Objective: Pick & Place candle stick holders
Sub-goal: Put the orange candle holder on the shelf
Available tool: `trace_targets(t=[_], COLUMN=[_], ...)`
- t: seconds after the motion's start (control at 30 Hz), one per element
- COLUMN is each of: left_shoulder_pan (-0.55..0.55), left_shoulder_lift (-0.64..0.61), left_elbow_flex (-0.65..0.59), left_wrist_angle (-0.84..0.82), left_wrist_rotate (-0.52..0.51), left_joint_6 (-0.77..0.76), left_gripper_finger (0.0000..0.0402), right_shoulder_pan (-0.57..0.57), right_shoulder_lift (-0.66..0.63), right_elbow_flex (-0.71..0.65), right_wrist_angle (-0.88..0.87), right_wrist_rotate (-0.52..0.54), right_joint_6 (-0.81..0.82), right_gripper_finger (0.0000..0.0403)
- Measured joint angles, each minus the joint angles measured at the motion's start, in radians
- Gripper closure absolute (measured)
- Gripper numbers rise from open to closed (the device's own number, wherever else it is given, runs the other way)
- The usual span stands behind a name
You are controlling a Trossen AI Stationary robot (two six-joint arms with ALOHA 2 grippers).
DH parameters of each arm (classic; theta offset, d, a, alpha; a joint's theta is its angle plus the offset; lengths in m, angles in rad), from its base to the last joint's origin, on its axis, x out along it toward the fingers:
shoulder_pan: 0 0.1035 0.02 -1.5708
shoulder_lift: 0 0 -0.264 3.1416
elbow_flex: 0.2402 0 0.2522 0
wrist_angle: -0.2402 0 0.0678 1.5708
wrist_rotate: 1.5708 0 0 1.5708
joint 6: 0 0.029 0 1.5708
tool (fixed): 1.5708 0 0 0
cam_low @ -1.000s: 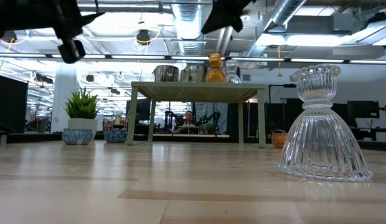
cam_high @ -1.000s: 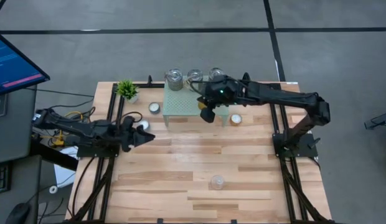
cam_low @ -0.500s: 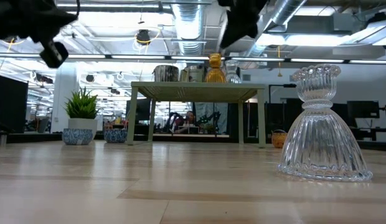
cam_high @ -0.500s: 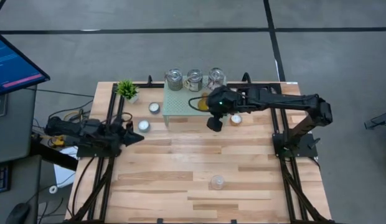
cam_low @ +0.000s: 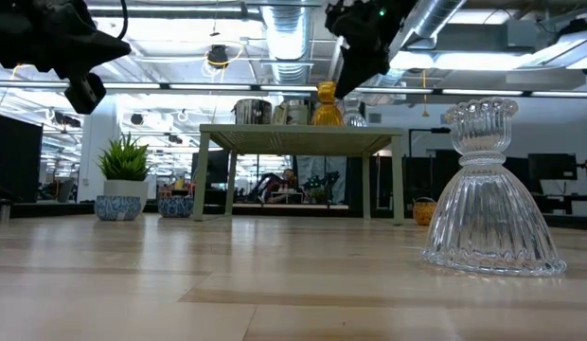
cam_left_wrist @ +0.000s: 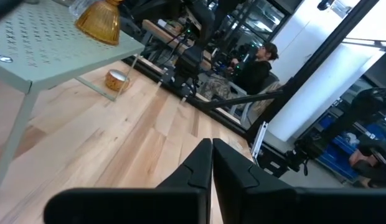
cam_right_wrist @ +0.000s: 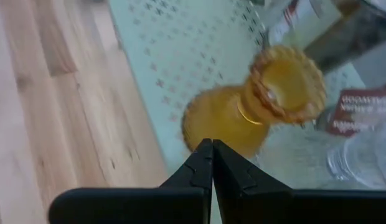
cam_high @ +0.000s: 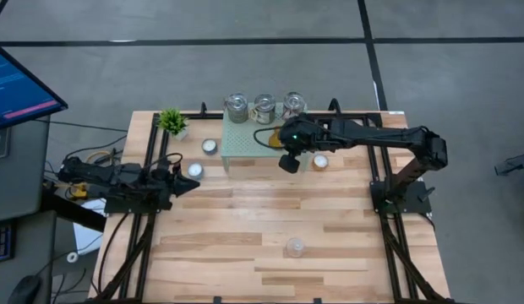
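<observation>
Right pincer (cam_high: 286,162) pinched empty beside the amber holder (cam_high: 273,140) on the mesh stand (cam_high: 245,135), half hiding it; left pincer (cam_high: 193,186) closed too.

Table centre (cam_high: 270,211) open; mesh stand (cam_high: 245,143) blocks rear, clear holder (cam_high: 294,247) nr front

Light wood plank surface (cam_high: 245,219). Directly on it: pale green mesh stand (cam_high: 245,139) at the far edge, small potted plant (cam_high: 172,122) at the far left corner, two white tealight cups (cam_high: 210,146) (cam_high: 194,170), an orange tealight cup (cam_high: 319,161), clear glass holder (cam_high: 294,247) near the front.
</observation>
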Motion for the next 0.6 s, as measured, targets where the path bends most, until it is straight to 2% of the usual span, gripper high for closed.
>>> trace_targets(t=[0.3,0.43,0.6], left_shoulder_pan=[0.0,0.0,0.0], left_shoulder_lift=[0.024,0.028,0.037], left_elbow_flex=[0.0,0.0,0.0], left_wrist_angle=[0.01,0.014,0.018], left_wrist_rotate=[0.0,0.0,0.0], left_joint_6=[0.0,-0.001,-0.001], left_gripper_finger=[0.0394,0.0394,0.0392], right_shoulder_pan=[-0.053,-0.072,-0.075], right_shoulder_lift=[0.0,0.0,0.0], right_elbow_flex=[0.0,0.0,0.001], right_wrist_angle=[0.075,0.112,0.176], right_wrist_rotate=[-0.004,-0.049,-0.052], right_joint_6=[-0.033,-0.044,-0.053], right_gripper_finger=[0.0403,0.0403,0.0403])
